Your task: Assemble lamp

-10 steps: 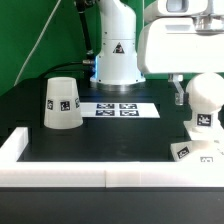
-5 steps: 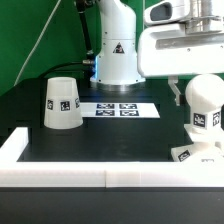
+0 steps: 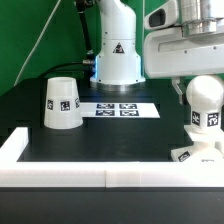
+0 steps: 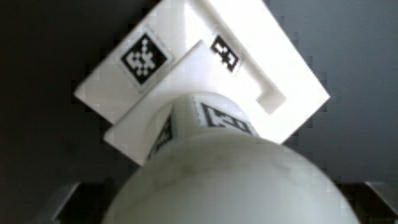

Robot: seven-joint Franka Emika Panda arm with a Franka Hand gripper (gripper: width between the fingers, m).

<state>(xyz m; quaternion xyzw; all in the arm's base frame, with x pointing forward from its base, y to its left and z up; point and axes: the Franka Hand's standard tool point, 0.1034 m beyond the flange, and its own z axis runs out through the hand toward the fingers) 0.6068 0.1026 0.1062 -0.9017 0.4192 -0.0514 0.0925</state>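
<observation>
The white round-headed bulb [image 3: 205, 100] stands upright at the exterior view's right, its foot on or just over the flat square base [image 3: 186, 153]. My gripper [image 3: 200, 92] comes down from above and straddles the bulb's head, shut on it, with one finger [image 3: 178, 92] beside the head. In the wrist view the bulb [image 4: 222, 185] fills the space between the fingers, and its stem points down at the tagged base [image 4: 196, 60] by its notch. The truncated-cone shade [image 3: 62, 104] stands apart at the exterior view's left.
The marker board [image 3: 121, 109] lies flat in the middle in front of the big white robot pedestal [image 3: 117, 55]. A white raised rim [image 3: 100, 175] borders the table's near edge and corner. Dark table lies between the shade and the bulb.
My gripper and the bulb have stayed at the same height, and the bulb's tag has shifted a little to the left. The shade and the marker board have not moved.
</observation>
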